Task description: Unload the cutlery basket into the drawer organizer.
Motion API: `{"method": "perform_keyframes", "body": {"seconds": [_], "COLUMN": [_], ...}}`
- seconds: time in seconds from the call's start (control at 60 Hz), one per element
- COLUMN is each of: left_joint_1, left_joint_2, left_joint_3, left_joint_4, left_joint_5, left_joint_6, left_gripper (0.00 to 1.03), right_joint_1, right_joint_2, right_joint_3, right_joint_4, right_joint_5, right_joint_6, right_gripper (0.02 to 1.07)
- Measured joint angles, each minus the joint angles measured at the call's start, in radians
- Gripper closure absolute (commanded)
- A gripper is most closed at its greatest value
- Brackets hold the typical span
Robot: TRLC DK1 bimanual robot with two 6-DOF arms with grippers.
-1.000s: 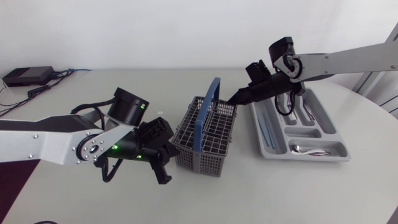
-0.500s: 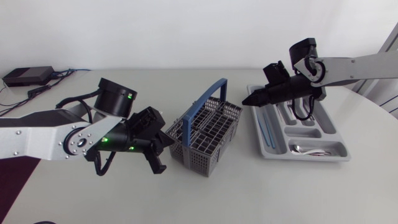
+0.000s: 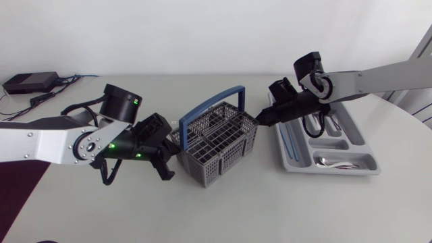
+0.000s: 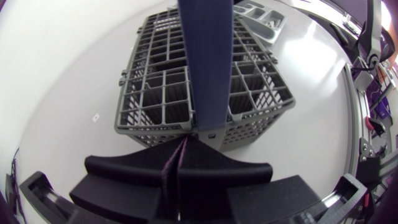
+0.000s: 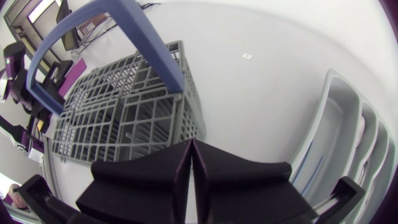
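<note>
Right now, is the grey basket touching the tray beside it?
Apart. The right wrist view shows a stretch of bare white table between the cutlery basket and the near wall of the drawer organizer.

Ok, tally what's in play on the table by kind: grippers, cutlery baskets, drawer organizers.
Grippers: 2 (left gripper, right gripper)
Cutlery basket: 1
Drawer organizer: 1
Total: 4
</note>
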Motion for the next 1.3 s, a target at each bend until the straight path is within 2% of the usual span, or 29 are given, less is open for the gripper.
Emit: {"method": "perform_keyframes", "body": {"seconds": [0.2,0.317,0.817,1.3], "left_joint_1": [0.140,0.183,0.168,0.177], "left_joint_2": [0.126,0.190,0.291,0.302], "left_joint_3": [0.108,0.159,0.270,0.272], "left_joint_4": [0.031,0.037,0.037,0.038], "left_joint_5": [-0.002,0.004,0.006,0.026], "left_joint_6": [0.016,0.016,0.018,0.018], "left_gripper": [0.89,0.89,0.89,0.89], "right_joint_1": [0.078,0.135,0.148,0.129], "right_joint_2": [-0.107,-0.145,-0.166,-0.142], "right_joint_3": [-0.114,-0.166,-0.179,-0.180], "right_joint_4": [-0.012,-0.017,-0.002,0.042], "right_joint_5": [0.034,0.048,0.136,0.161], "right_joint_6": [0.000,0.005,0.032,0.034], "right_gripper": [0.99,0.99,0.99,0.98]}}
